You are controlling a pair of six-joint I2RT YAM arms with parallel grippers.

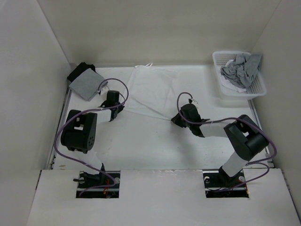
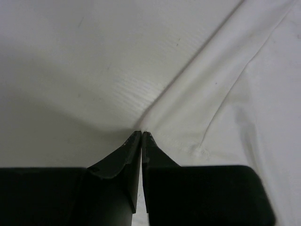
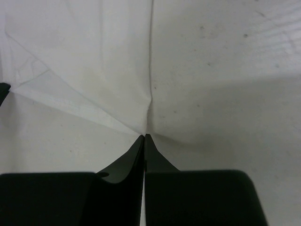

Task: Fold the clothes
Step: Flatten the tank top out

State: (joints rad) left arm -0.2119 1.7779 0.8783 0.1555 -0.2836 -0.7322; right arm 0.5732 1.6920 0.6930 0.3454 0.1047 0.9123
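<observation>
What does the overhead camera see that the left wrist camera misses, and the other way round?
Only overhead: the right gripper at the near right corner of the white shirt, a basket of grey garments, a grey cloth partly over a black cloth. Only the left wrist: creases running into the shut tips of the left gripper. Both: the shirt, the white table, the left gripper.

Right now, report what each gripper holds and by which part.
Left gripper pinches the white shirt at its near left hem corner; right gripper pinches the same shirt at its near right hem corner.
</observation>
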